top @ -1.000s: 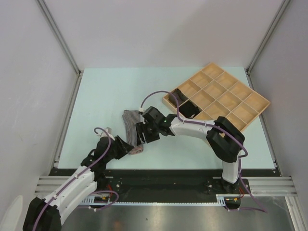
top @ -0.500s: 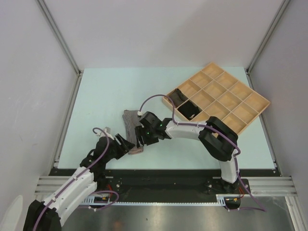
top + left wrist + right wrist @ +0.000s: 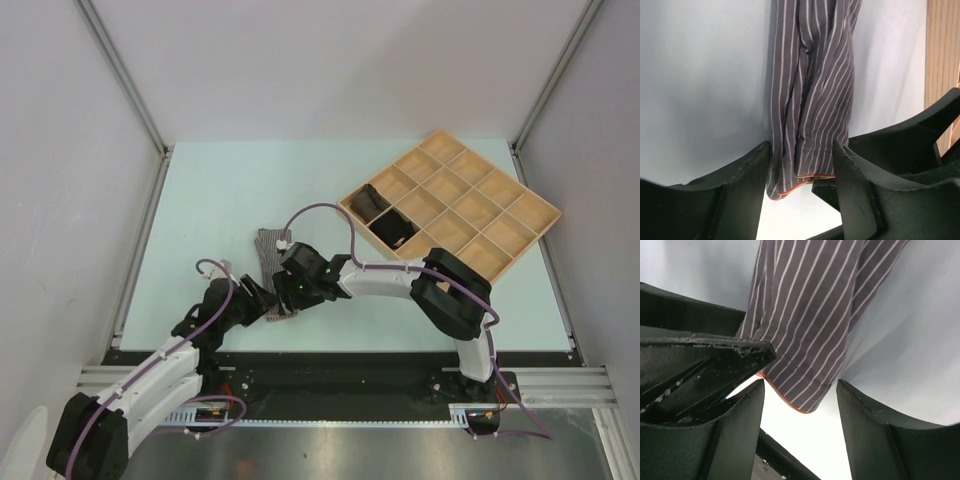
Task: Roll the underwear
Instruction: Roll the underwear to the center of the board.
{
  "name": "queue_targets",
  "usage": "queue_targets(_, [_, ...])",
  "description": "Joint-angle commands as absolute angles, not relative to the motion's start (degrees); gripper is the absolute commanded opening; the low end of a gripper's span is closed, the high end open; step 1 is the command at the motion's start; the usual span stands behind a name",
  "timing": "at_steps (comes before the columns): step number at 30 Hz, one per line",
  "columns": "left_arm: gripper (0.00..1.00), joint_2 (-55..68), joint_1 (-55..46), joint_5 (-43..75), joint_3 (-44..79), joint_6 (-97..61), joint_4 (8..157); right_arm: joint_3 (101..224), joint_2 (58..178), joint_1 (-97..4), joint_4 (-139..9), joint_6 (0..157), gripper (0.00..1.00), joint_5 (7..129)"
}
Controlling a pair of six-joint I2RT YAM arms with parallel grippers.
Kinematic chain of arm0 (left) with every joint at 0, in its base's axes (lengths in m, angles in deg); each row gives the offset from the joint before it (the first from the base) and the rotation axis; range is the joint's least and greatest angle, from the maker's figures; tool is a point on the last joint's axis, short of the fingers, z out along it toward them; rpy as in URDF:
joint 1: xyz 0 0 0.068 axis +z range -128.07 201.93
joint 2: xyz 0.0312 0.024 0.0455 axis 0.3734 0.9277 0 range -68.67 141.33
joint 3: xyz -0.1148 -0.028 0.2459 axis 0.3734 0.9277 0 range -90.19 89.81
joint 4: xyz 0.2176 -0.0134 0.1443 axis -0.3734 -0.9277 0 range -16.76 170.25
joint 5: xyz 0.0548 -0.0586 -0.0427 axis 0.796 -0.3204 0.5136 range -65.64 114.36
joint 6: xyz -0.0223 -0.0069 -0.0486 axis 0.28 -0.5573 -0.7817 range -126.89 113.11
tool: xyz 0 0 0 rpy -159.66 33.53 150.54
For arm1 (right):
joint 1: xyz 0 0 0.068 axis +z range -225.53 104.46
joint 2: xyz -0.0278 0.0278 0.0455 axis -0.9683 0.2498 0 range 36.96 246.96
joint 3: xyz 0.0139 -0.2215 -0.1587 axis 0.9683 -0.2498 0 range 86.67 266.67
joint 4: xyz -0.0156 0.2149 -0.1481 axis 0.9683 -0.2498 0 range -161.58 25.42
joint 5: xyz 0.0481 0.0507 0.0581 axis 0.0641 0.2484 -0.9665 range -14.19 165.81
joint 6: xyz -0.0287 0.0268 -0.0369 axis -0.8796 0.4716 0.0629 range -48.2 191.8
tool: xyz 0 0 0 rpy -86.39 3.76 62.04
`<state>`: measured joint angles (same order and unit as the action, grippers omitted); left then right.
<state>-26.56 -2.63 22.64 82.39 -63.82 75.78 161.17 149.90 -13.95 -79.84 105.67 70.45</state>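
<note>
Grey striped underwear (image 3: 270, 250) lies as a long folded strip on the table (image 3: 200, 200), left of the wooden tray (image 3: 530, 215). Its orange-edged near end sits between the spread fingers of the left gripper (image 3: 801, 150) and the right gripper (image 3: 800, 390), neither clamping it.

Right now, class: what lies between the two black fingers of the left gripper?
The orange-edged near end of the grey white-striped cloth brief lies between the fingers of the left gripper, on the pale table. The left wrist view shows it.

Soft striped grey cloth underwear (image 3: 810, 100), matt black plastic jaws, pale bare-wood tray (image 3: 497, 187)
</note>
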Motion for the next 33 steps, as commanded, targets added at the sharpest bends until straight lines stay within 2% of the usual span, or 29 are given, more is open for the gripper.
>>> queue_targets(1, [0.56, -26.0, -2.5, 25.9, 85.4, -62.2, 70.0, 160.9, 150.3, -13.1, -81.5, 104.9, 0.64, 71.2])
queue_targets(3, [0.53, -25.8, -2.5, 25.5, 86.2, -62.4, 71.1, 160.9, 149.6, -13.1, -81.7, 104.5, 0.65, 71.3])
queue_targets(6, [0.41, -25.0, -2.5, 24.9, 86.6, -62.4, 72.2, 160.9, 147.5, -13.1, -82.3, 102.5, 0.68, 72.5])
queue_targets(7, [0.33, -24.9, -2.5, 24.9, 86.5, -62.2, 72.2, 160.9, 146.0, -13.3, -83.0, 100.8, 0.69, 72.8])
queue_targets(10, [0.20, -25.4, -2.5, 24.9, 85.8, -61.1, 70.5, 160.9, 143.5, -13.4, -85.1, 97.9, 0.71, 75.5])
queue_targets(16, [0.03, -31.7, -2.5, 23.2, 82.0, -60.1, 63.5, 160.2, 137.9, -12.8, -85.4, 86.8, 0.73, 80.3])
queue_targets(21, [0.00, -31.8, -2.2, 19.5, 79.6, -58.8, 60.5, 157.6, 135.5, -7.7, -78.5, 73.8, 0.75, 77.9])
queue_targets(25, [0.00, -27.6, -1.2, 15.8, 76.5, -57.0, 59.5, 154.4, 136.0, -4.3, -72.1, 67.6, 0.77, 77.3])
queue_targets(33, [0.01, -27.1, 3.2, 8.2, 73.9, -55.3, 57.0, 144.2, 133.8, 0.0, -55.9, 60.6, 0.77, 78.7])
